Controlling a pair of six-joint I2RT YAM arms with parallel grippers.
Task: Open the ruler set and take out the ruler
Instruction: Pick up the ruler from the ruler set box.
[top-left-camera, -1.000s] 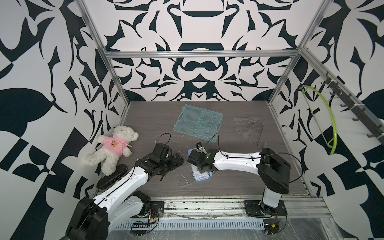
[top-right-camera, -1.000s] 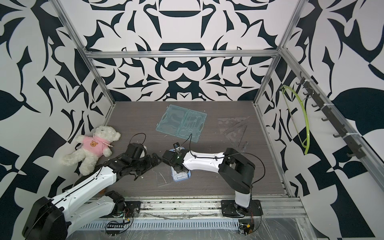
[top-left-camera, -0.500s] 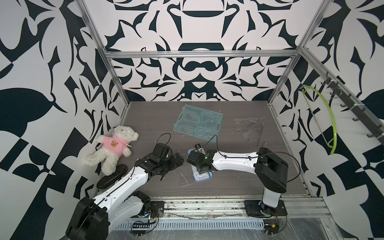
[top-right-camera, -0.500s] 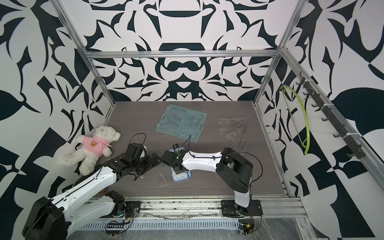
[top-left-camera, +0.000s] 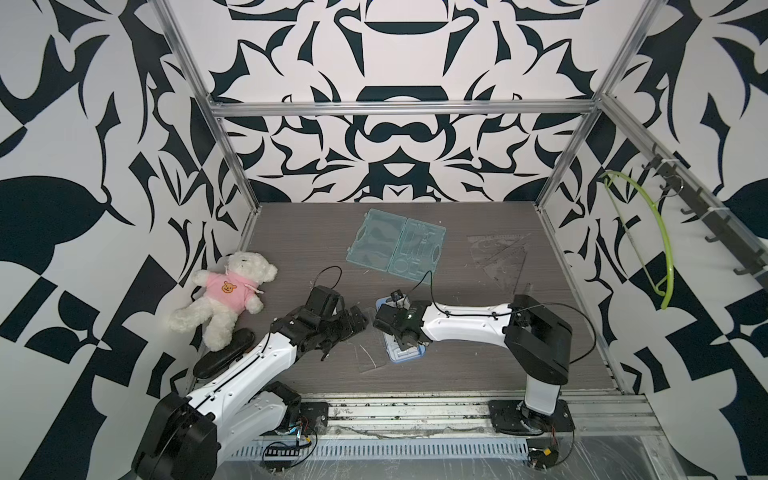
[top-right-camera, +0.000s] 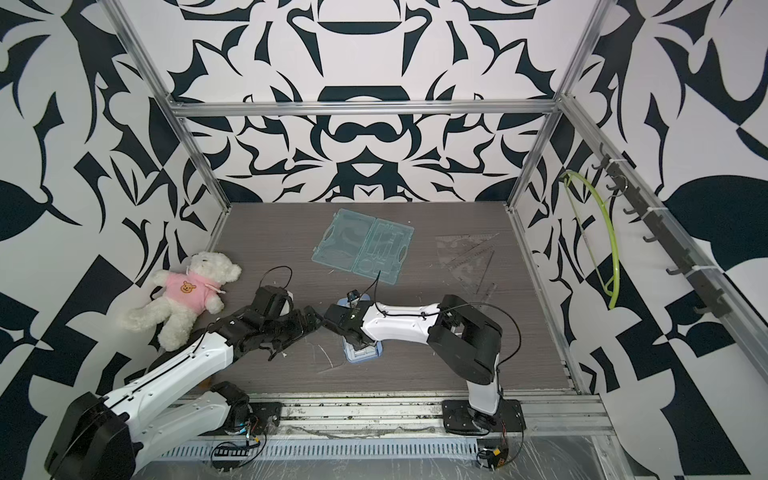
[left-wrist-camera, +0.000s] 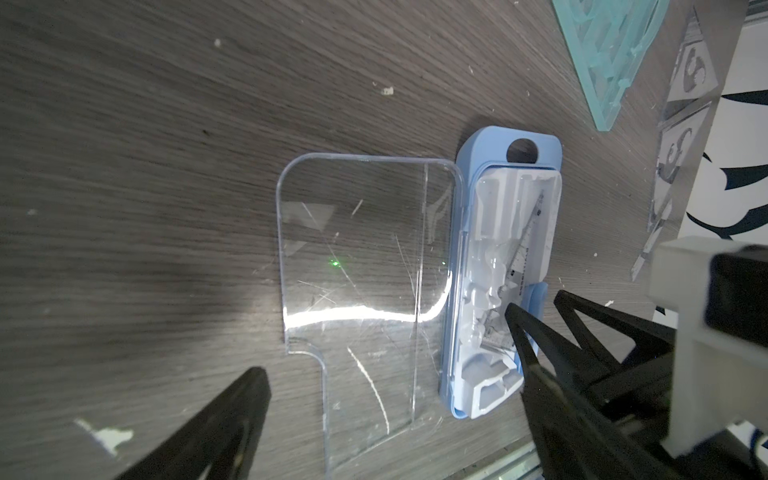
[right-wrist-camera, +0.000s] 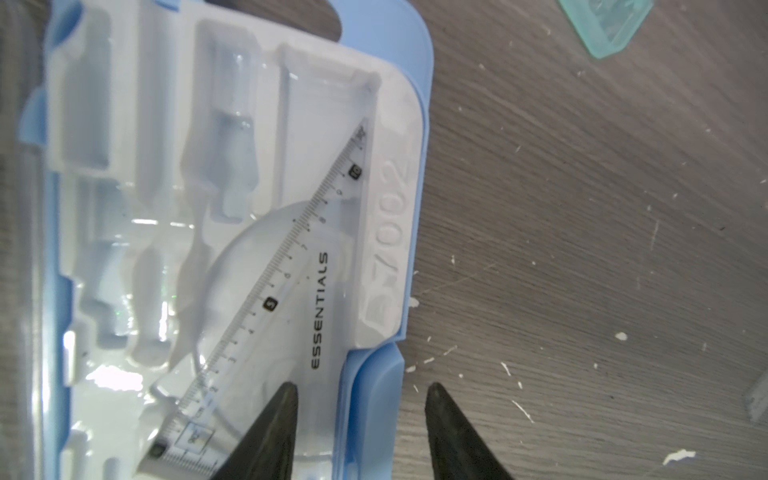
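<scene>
The ruler set (top-left-camera: 405, 355) (top-right-camera: 363, 354) is a blue case with a white tray, lying near the table's front. Its clear lid (left-wrist-camera: 353, 266) is folded flat beside it. The clear ruler (right-wrist-camera: 291, 266) (left-wrist-camera: 524, 245), printed ESSENTIALS, lies slanted in the tray. My right gripper (right-wrist-camera: 362, 386) (top-left-camera: 405, 340) (left-wrist-camera: 535, 301) is open over the case's edge. One finger is above the ruler, the other is outside over the table, and the blue latch tab (right-wrist-camera: 376, 399) sits between them untouched. My left gripper (left-wrist-camera: 392, 374) (top-left-camera: 357, 322) hangs wide open over the lid, holding nothing.
An open teal case (top-left-camera: 397, 247) lies at the back, with clear set squares (top-left-camera: 498, 257) to its right. A teddy bear (top-left-camera: 224, 291) and a black oblong case (top-left-camera: 224, 357) lie by the left wall. A green hanger (top-left-camera: 660, 249) hangs on the right wall.
The right arm has edged slightly left over the case. The left arm and both grippers' openings look the same.
</scene>
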